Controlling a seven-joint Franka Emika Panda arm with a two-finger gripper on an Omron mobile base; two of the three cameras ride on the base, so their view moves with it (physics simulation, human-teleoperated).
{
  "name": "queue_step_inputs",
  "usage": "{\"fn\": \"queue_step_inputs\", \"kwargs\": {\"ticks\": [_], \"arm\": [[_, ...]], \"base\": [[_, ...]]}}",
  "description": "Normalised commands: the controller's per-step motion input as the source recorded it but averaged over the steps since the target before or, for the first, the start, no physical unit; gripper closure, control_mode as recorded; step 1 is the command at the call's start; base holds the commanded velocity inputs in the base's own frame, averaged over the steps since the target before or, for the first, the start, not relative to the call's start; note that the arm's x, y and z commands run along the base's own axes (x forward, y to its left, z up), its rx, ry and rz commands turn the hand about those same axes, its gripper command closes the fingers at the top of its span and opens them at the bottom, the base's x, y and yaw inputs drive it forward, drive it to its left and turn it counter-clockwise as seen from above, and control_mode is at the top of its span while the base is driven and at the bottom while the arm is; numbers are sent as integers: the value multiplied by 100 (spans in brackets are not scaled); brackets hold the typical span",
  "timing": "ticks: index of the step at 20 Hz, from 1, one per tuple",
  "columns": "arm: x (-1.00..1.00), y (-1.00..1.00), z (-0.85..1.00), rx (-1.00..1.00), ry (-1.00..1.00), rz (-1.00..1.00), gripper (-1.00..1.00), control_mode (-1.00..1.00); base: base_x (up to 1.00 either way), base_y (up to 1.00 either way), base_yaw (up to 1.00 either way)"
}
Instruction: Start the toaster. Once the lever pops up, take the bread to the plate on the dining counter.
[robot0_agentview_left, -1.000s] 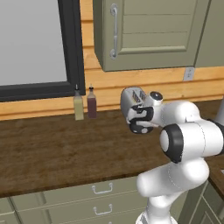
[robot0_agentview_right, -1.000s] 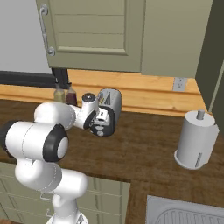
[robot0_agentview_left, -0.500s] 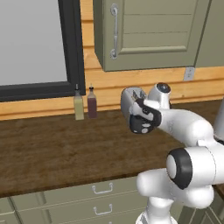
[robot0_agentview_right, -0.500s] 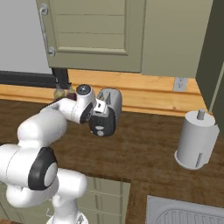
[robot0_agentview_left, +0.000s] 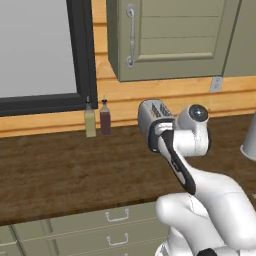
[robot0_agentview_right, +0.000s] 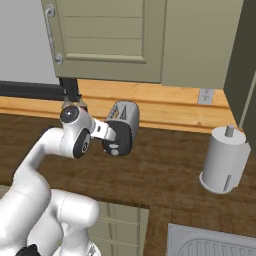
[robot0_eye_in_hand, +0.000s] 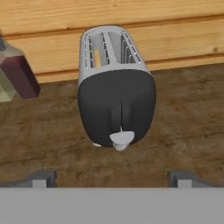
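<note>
Toaster (robot0_eye_in_hand: 116, 94): stood on the dark wood counter (robot0_agentview_left: 55, 165) against the plank wall, black end panel facing the robot.
Lever: the pale knob (robot0_eye_in_hand: 121, 139) sat at the bottom of the panel's slot, plain in the hand view.
Bread (robot0_eye_in_hand: 97, 57): a tan sliver showed low in the left slot, seen in the hand view.
Hand (robot0_eye_in_hand: 111, 180): fingers spread wide, holding nothing, just short of the toaster's panel; the hand showed beside it in the right base view.
Bottles (robot0_agentview_left: 96, 117): two, left of the toaster by the wall.
Paper-towel roll (robot0_agentview_right: 224, 160): upright, well right of the toaster, whole in the right base view.
</note>
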Motion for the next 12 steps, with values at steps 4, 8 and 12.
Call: {"fn": "queue_step_inputs", "kwargs": {"ticks": [4,8,12], "arm": [[-100,0,69,1,0,-6,-100,-100],[-94,0,71,4,1,0,-100,-100],[-67,0,51,7,3,1,-100,-100]], "base": [[0,0,0],[0,0,0],[0,0,0]]}}
